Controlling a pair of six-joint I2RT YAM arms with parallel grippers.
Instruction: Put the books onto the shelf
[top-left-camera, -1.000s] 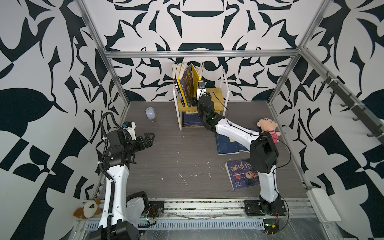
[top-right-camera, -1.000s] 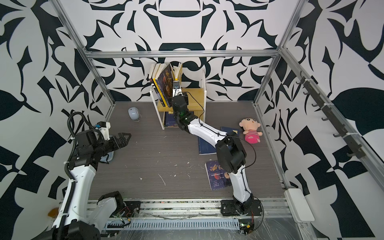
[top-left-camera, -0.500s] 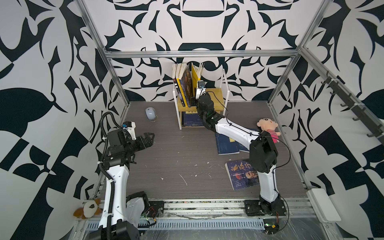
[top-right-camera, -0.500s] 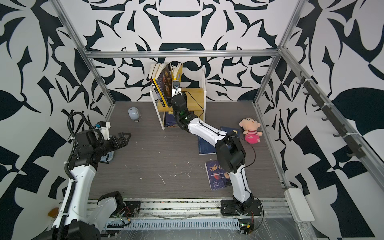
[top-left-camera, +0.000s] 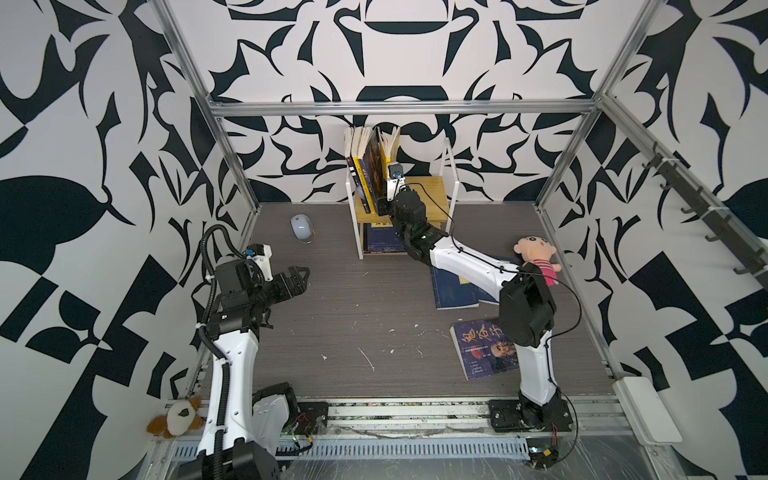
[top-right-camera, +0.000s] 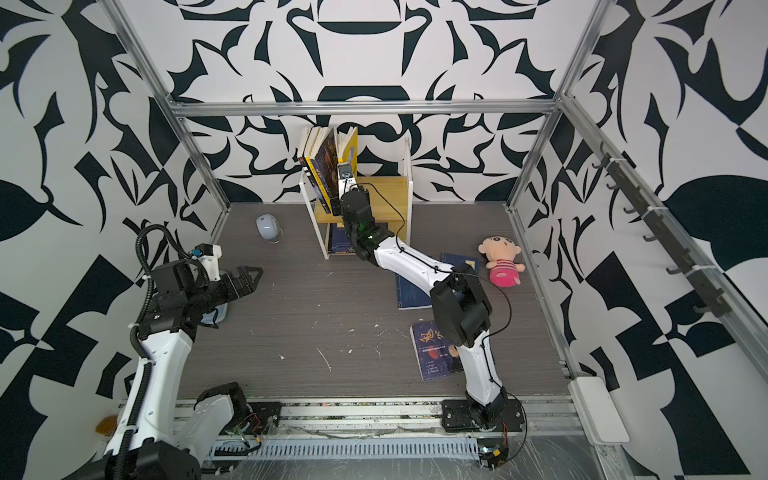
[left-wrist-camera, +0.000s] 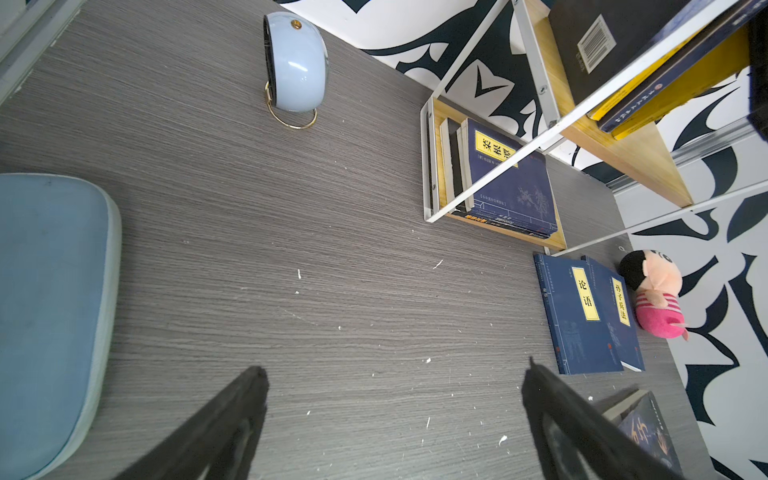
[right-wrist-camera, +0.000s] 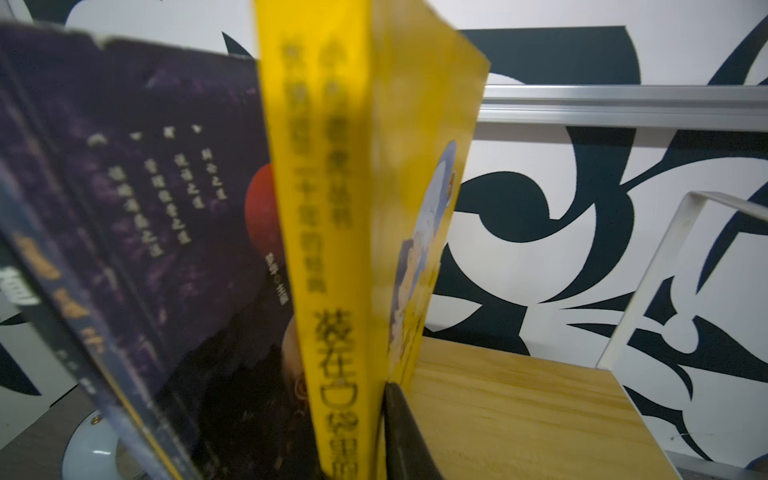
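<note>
1. The grey wood-grain tabletop (top-left-camera: 353, 307) is lying bare across the centre and lower left of both top views.
2. On the two-tier shelf of yellowish boards and white metal frame (top-left-camera: 436, 195), upper centre, upright yellow and dark paperbacks (top-left-camera: 368, 166) are filling the top board's left half; its right half is lying open.
3. The white-and-black right arm (top-left-camera: 465, 259) is stretching from lower right to the shelf front, barring it.
4. Flat navy books (top-left-camera: 453, 293), a dark blue portrait book (top-left-camera: 482, 357) and a pink plush doll (top-left-camera: 536, 253) are crowding the right side.
</note>
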